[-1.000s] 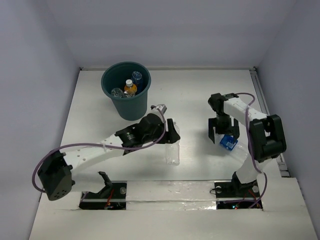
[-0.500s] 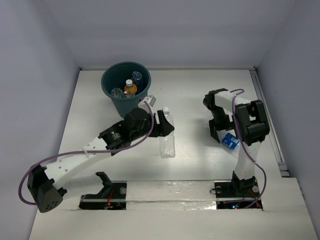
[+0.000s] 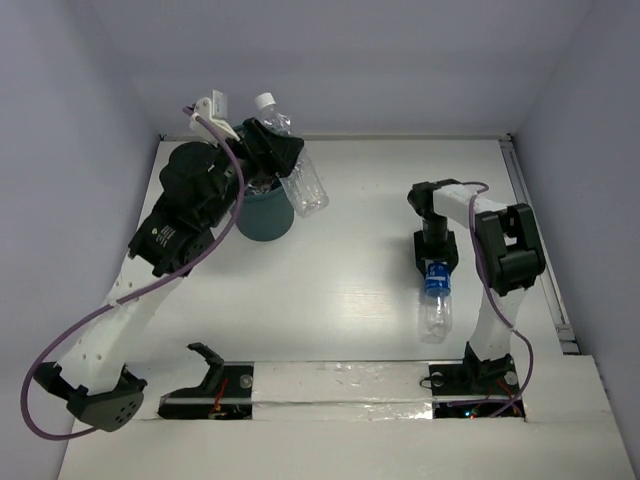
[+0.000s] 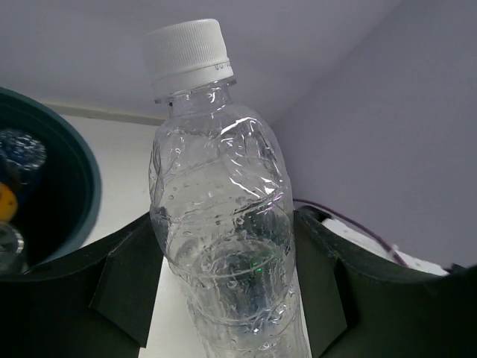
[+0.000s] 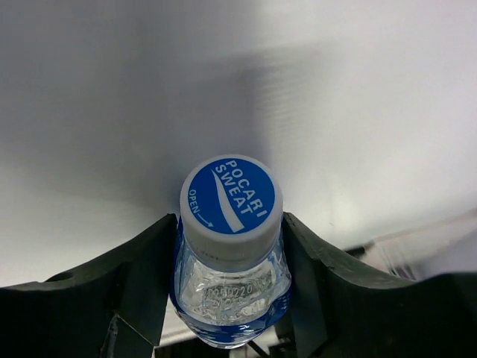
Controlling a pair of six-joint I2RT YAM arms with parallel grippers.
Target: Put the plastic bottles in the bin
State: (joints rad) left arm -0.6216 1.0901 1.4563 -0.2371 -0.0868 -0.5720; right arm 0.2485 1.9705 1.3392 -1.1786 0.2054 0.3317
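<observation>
My left gripper (image 3: 272, 150) is raised high and shut on a clear crinkled plastic bottle (image 3: 297, 172) with a white cap, holding it tilted over the right side of the bin. The dark teal bin (image 3: 266, 218) is mostly hidden behind the left arm. In the left wrist view the bottle (image 4: 216, 179) fills the gap between the fingers of the left gripper (image 4: 223, 246). The bin's rim (image 4: 88, 179) shows at the left, with bottles inside. My right gripper (image 3: 437, 258) is shut on a blue-labelled bottle (image 3: 435, 300). In the right wrist view the right gripper (image 5: 229, 224) presses its shoulder, below its blue-topped cap (image 5: 229, 195).
Pale walls close in the white table at the back and on both sides. A metal rail (image 3: 535, 240) runs along the right edge. The arm bases and a taped strip (image 3: 340, 385) lie along the near edge.
The left arm has lifted the clear bottle from the middle of the table up to the bin. The right gripper has closed on the blue-labelled bottle, which now points toward the near edge.
</observation>
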